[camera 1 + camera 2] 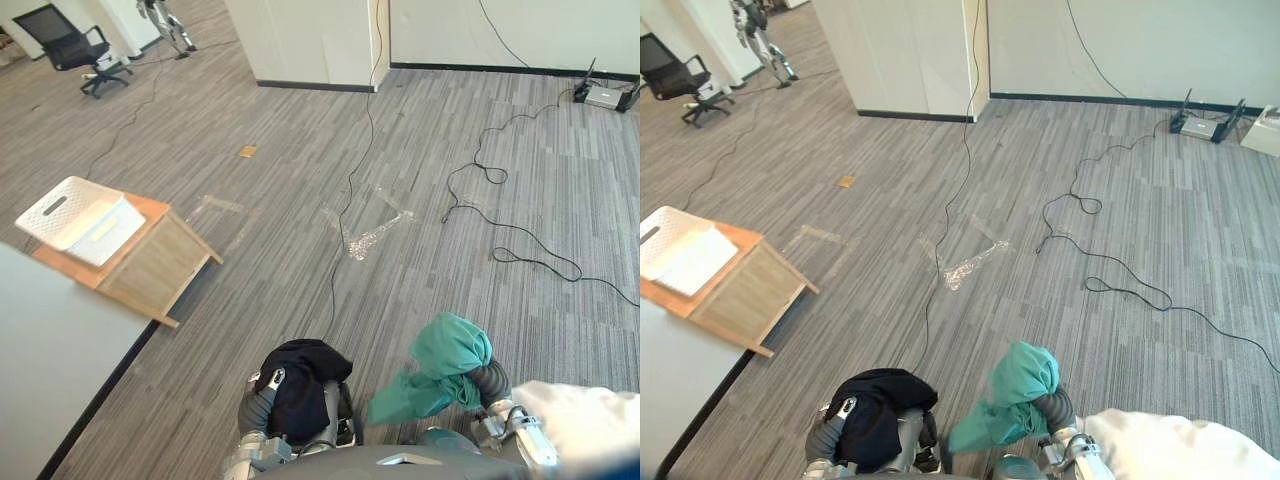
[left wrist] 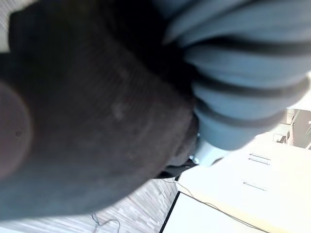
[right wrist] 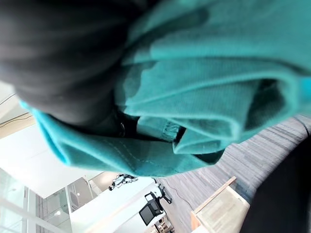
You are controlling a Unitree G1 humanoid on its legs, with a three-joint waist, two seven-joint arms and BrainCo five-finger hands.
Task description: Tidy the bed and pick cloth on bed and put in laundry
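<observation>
Two cloths are held up over a grey carpeted floor [image 1: 300, 180], one on each robot hand.

White bedding [image 1: 585, 420] is seen at the lower right edge, beside the right arm. To the left, a low wooden table [image 1: 150, 262] stands on the carpet, and a white laundry basket [image 1: 80, 220] is carried on its top, well apart from both cloths. A teal cloth [image 1: 445, 365] is bunched over the right robot hand [image 1: 490, 380], with a loose fold hanging off it. A black cloth [image 1: 300, 385] is draped over the left robot hand [image 2: 243, 73]. Each robot hand is buried in its cloth, so how far it is closed cannot be told.
</observation>
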